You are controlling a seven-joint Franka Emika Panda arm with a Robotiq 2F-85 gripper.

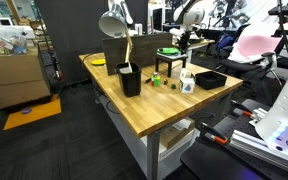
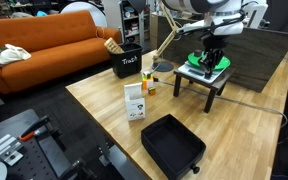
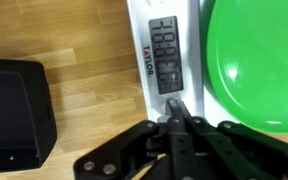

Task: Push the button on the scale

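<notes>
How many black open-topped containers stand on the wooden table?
2. The tall black bin stands beside the desk lamp; the shallow black tray lies further along, past the white carton. Others may be hidden.

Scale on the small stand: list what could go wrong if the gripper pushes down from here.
1. In the wrist view the shut gripper sits at the end of the display. A slight miss would likely press the display or bare casing of the scale; I cannot make out the button.
2. The green dish lies close beside the gripper, so sideways drift could nudge it.
3. The scale rests on a small black stand, which a hard push might shift or tip.
</notes>
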